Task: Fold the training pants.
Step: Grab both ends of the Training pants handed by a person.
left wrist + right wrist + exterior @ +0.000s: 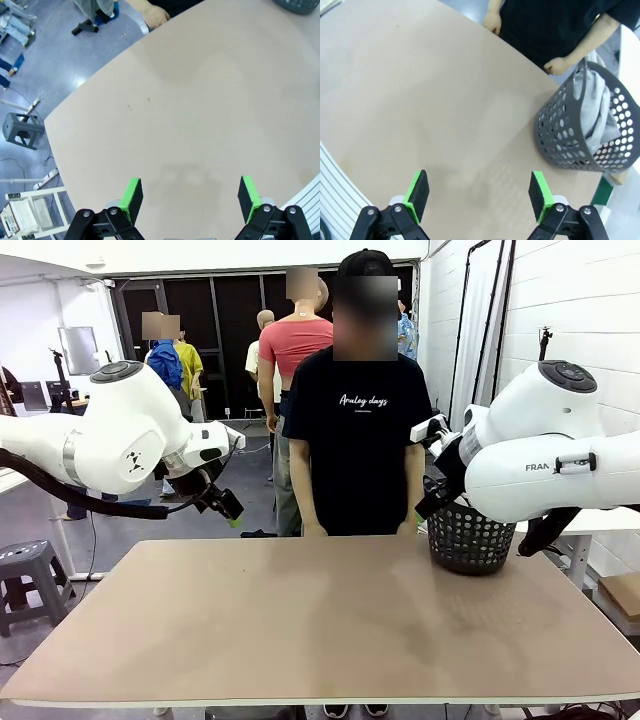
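Grey jersey training pants (596,112) bunched inside dark perforated plastic basket (562,145); folding unstarted. Jaws apart, empty: left gripper (190,196), right gripper (479,194). Next: lift pants out, flatten.

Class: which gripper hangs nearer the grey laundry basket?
The right gripper: the basket, holding the training pants, stands near it; the left gripper hangs across the table.

The training pants (597,115) lie in the basket (560,137) — on the table's (300,625) far right, beside the person (358,445).
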{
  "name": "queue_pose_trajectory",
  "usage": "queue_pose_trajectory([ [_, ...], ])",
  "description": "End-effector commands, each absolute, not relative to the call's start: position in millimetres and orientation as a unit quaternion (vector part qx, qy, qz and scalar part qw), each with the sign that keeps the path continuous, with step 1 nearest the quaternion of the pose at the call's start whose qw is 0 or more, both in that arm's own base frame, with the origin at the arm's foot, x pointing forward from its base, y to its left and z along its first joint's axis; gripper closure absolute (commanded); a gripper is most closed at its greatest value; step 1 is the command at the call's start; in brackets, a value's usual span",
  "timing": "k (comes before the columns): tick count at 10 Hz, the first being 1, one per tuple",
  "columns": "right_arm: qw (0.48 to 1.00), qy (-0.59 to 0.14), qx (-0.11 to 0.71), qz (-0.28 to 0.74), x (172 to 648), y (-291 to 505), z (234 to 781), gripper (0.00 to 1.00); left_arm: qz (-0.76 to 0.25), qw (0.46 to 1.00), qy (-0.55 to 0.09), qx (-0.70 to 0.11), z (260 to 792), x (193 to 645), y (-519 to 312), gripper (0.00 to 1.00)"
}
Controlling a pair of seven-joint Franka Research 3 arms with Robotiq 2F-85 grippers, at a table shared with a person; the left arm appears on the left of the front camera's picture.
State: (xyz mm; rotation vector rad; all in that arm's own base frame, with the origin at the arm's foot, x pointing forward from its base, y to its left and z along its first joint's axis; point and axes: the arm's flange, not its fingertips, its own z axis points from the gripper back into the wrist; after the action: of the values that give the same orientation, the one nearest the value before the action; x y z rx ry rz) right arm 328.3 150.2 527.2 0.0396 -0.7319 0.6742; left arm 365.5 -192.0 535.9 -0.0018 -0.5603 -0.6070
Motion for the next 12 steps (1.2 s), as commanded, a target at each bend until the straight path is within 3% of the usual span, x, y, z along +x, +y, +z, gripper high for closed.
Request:
queue_pose_trajectory([
  [1, 0.881, -0.334, 0.004, 0.335, 318.6, 142.3, 523.5, 0.00, -0.279, 0.926, -0.256, -0.001, 544.6, 366.7, -196.6, 0.00],
  [12, 0.887, -0.321, 0.012, 0.332, 321.2, 144.4, 525.5, 0.00, -0.292, 0.922, -0.255, 0.002, 541.3, 364.7, -193.5, 0.00],
])
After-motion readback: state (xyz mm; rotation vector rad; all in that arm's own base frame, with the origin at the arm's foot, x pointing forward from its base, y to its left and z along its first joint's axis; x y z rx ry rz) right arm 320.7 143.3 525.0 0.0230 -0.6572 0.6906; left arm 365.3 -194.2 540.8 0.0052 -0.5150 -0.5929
